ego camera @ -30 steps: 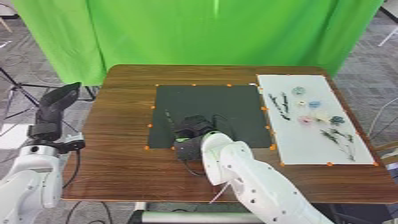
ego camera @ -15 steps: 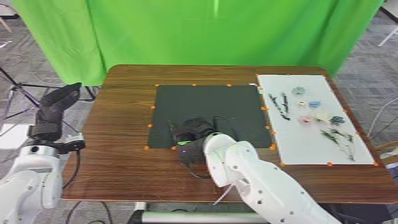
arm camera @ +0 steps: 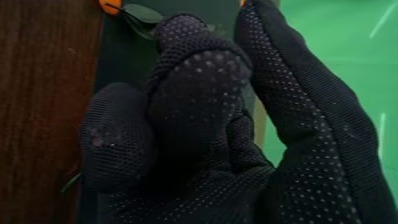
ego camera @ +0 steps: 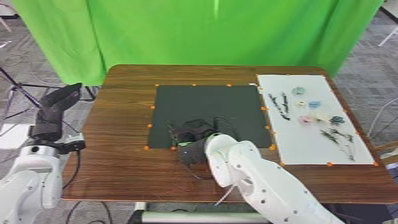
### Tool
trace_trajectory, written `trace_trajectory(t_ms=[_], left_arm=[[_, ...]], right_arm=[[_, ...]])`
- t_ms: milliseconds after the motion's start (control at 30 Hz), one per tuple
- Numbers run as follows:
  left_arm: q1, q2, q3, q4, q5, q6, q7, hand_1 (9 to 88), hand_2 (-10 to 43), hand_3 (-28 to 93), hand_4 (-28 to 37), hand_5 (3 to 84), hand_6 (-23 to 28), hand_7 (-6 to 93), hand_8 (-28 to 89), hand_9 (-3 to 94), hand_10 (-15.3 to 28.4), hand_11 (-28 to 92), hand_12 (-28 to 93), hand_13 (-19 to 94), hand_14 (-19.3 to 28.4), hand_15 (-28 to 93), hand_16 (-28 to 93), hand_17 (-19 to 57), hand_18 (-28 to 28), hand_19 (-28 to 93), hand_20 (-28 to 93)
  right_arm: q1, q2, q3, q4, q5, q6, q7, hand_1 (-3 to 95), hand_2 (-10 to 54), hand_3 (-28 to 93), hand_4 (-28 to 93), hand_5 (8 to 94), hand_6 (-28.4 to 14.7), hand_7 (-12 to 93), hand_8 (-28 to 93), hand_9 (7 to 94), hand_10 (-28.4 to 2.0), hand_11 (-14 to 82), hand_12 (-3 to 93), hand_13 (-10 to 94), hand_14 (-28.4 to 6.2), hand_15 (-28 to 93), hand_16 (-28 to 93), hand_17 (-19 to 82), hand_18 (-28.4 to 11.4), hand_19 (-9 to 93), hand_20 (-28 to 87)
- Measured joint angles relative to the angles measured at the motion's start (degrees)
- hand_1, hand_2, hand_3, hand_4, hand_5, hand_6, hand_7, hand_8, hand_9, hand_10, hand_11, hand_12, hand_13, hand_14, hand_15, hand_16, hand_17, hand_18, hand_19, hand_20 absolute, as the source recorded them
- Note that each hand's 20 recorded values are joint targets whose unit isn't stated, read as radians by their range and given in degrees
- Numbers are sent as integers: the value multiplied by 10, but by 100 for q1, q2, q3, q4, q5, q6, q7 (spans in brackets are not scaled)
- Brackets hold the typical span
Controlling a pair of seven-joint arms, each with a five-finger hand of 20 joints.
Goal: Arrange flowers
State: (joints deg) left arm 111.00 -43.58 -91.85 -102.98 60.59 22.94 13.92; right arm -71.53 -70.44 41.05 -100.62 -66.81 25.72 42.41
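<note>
Right black fabric-gloved hand (ego camera: 193, 132) is curling round a slender, green-leaved stem (arm camera: 144, 13) at the dark rectangular mat's (ego camera: 206, 102) near edge; placing seems under way, next needing careful alignment, then gentle release.

green curtain (ego camera: 204, 35) up top; brown table (ego camera: 115, 115); dark mat (ego camera: 209, 102) mid-frame; pink flower (ego camera: 306, 119), white sheet (ego camera: 298, 147) at right; black, pale-dotted right hand (ego camera: 195, 131).

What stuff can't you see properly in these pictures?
Right wrist view: what, if anything, the right hand holds; the hand itself hides it.
Right wrist view: where the stem of the leaf goes; the hand covers it.
Head view: the petals of the pink flower; too small.
Head view: the top of the green curtain; cut off by the top edge.
</note>
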Motion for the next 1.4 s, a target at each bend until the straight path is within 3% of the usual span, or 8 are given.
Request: trace_trajectory(t_ms=[300,733,967,1033,1067,1100,1200,1400], left_arm=[[-45,0,43,18,-2,-57,-15,261,8,662,-234,393,50,123,-72,341,119,166,94,250,123,55,-15,14,66,5,104],[-69,-31,33,14,3,-91,-24,260,6,665,-234,392,50,124,-72,342,119,165,93,250,123,55,-15,14,67,4,103],[-7,-85,-62,13,-1,-93,-11,259,4,666,-233,394,50,125,-72,344,119,167,93,252,124,56,-15,17,69,6,104],[20,-104,-92,12,-1,-98,-11,259,4,667,-233,394,50,126,-72,344,120,167,93,253,124,56,-15,17,69,6,105],[30,-113,-101,12,-1,-101,-12,259,4,667,-233,394,50,125,-72,344,120,168,93,253,124,56,-15,17,69,6,105],[35,-123,-104,12,-1,-105,-12,259,3,668,-233,394,50,126,-72,344,119,168,93,253,124,56,-15,17,69,7,105],[38,-158,-103,14,6,-131,-15,260,2,669,-232,394,51,125,-72,344,120,168,93,253,124,56,-15,18,70,6,105],[-36,-217,-22,71,109,-270,-27,266,-3,665,-230,394,50,126,-72,346,121,169,93,258,126,58,-15,19,70,7,105]], right_arm=[[-125,91,139,-129,774,-200,-92,473,-95,568,-79,560,-79,519,70,771,-154,412,262,937,-29,465,251,763,-36,748,461],[-337,246,196,-214,-426,-419,-576,413,-95,619,-94,564,-62,502,23,773,-149,400,261,937,-34,416,298,723,-61,786,408],[-1206,1090,1587,-1381,-650,-582,-1356,395,-95,625,-95,580,-61,512,9,785,-144,422,265,937,-34,430,299,717,-62,809,388],[-1343,1344,1973,-1696,-674,-594,-1444,389,-95,633,-96,581,-60,501,-48,774,-151,395,267,937,-36,416,324,706,-67,829,375],[-1386,1450,2154,-1810,-703,-599,-1460,383,-95,643,-95,576,-56,469,-140,755,-159,345,265,922,-41,415,339,691,-72,849,360],[-1413,1541,2325,-1882,-765,-599,-1466,380,-95,645,-96,571,-54,434,-147,732,-162,306,266,909,-44,422,338,681,-73,859,349],[-1407,1738,2601,-1844,-1405,-575,-1442,374,-95,642,-100,556,-52,392,-133,677,-170,247,265,888,-49,441,337,668,-78,875,340],[-1475,1826,2686,-1109,-3666,-558,-1161,342,-95,571,-163,512,-58,300,-89,593,-184,188,264,849,-61,471,322,649,-84,885,332]])
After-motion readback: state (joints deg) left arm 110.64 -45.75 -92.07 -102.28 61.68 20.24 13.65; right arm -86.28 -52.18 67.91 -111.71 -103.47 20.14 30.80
